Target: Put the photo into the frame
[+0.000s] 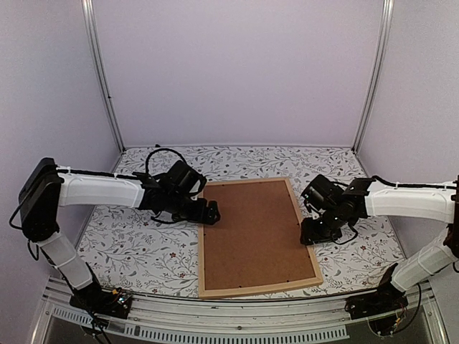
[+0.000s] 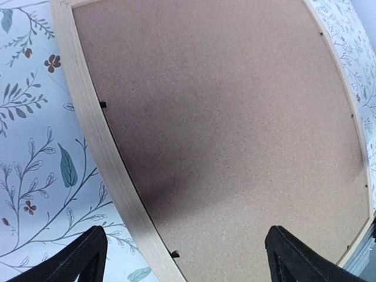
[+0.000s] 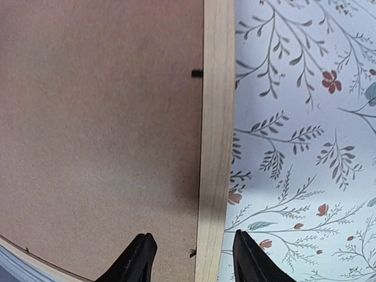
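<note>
The frame (image 1: 258, 289), of thin light wood strips, lies flat on the table between both arms, with a plain brown backing board (image 1: 252, 233) filling it. The photo is hidden. My left gripper (image 1: 208, 213) hovers at the frame's left edge. In the left wrist view it (image 2: 185, 235) stands wide open across the wood strip (image 2: 100, 147), one finger over the cloth and one over the board (image 2: 235, 129). My right gripper (image 1: 310, 233) is at the right edge. In its wrist view it (image 3: 193, 235) is open and straddles the strip (image 3: 216, 117) without touching it.
A floral tablecloth (image 1: 136, 247) covers the table around the frame. Small black tabs (image 3: 197, 73) sit along the strip's inner side. Pale enclosure walls with metal posts (image 1: 104, 79) close in the back and sides. The table's front rail (image 1: 237, 315) runs just below the frame.
</note>
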### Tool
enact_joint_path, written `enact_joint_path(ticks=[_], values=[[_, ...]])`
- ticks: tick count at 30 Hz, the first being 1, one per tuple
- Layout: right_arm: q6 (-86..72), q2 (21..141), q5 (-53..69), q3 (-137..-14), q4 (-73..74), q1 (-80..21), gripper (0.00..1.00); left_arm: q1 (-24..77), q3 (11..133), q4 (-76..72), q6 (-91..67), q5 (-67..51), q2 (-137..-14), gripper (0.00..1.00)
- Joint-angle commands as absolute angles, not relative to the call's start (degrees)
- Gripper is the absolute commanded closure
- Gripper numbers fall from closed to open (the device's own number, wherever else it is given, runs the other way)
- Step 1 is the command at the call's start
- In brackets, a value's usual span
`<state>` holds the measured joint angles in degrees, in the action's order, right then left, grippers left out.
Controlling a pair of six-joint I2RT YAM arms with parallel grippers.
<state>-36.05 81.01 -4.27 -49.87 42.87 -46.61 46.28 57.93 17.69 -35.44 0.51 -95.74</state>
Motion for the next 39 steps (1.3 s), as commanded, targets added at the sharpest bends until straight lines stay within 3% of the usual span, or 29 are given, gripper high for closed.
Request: enact_joint_path(ticks=[1,17,39], values=[[-32.94,78.39,-2.02,-48.04,40.49,-43.56,0.51,46.93,56.5,19.84,-35.65,2.36,-93.14,0.04],[-33.77,74.91,4.16,-41.86,41.39,-42.7,0.57,46.96,56.45,19.34,-35.59,1.32,-95.47,0.04],[-35.58,77.93,1.76,-41.92,42.94,-44.92,0.58,47.15,56.23,19.2,-35.55,0.97,-95.98,0.03]])
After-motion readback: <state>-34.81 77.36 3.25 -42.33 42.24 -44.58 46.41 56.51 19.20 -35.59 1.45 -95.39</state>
